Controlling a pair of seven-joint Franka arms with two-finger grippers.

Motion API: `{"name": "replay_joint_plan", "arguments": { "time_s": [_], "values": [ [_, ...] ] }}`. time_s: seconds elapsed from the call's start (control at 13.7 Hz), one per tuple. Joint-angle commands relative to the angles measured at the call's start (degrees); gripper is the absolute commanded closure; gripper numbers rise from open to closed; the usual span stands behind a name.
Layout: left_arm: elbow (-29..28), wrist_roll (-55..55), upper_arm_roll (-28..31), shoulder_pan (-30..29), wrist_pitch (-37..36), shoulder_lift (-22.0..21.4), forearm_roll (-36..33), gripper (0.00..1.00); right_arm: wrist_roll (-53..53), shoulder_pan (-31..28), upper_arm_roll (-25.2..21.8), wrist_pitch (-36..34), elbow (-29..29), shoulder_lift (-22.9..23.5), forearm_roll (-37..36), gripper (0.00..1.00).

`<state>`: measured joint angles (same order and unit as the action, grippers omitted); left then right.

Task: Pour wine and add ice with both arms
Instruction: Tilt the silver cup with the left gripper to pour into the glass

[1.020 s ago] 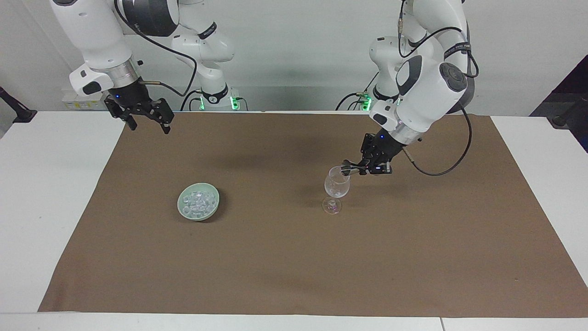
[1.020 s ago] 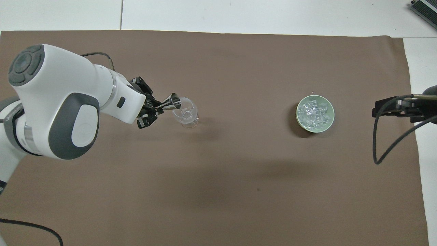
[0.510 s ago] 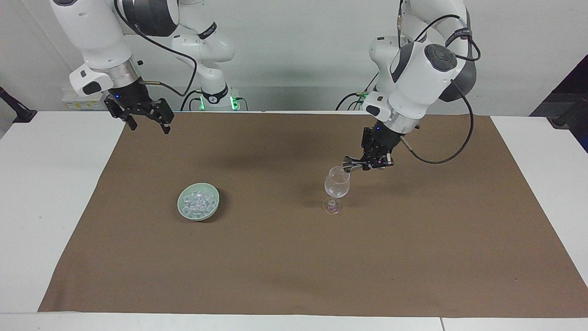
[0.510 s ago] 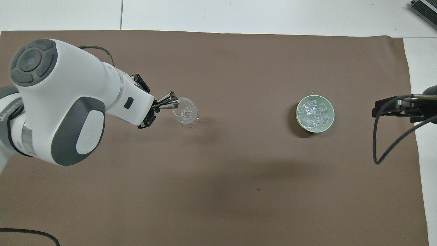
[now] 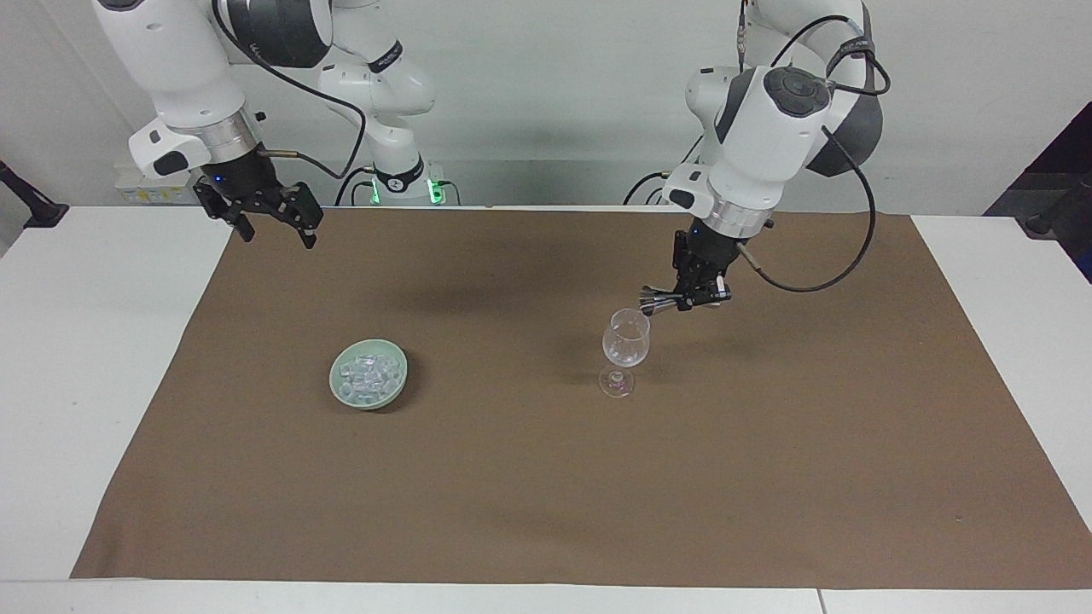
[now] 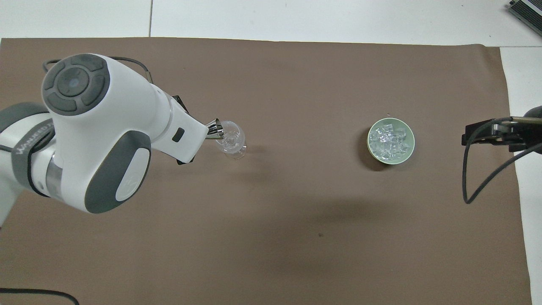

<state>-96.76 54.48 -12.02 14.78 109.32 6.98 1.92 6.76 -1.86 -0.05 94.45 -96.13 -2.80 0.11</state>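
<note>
While the right gripper waits with its fingers spread apart, empty, above the table edge at the right arm's end, the left gripper has risen slightly over the last second and rolled its wrist toward level. Its fingers stay clamped on a small metal jigger, now tipped at the stemmed glass rim. Judgement: the pour looks under way, and the ice step comes next. The jigger's long axis lies roughly horizontal, mouth pointing toward the right arm's end of the table. The ice remains heaped in the green bowl, well apart from the glass.
</note>
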Motion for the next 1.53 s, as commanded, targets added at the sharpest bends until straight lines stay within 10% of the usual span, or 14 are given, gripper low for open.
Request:
{"name": "replay_joint_plan", "arguments": {
  "time_s": [0.0,1.46],
  "values": [
    [1.4,-3.93,0.77,2.62,-1.39,0.58,-4.28,1.0,-1.49,-0.51,0.05,0.3,-0.55,-0.81,1.65,0.0],
    [9.31,-9.92,1.65,5.19,-7.37,4.62,-13.46,1.0,-3.16,-0.43,-0.3,2.4,-1.16,-0.81,1.04,0.0]
  ]
}}
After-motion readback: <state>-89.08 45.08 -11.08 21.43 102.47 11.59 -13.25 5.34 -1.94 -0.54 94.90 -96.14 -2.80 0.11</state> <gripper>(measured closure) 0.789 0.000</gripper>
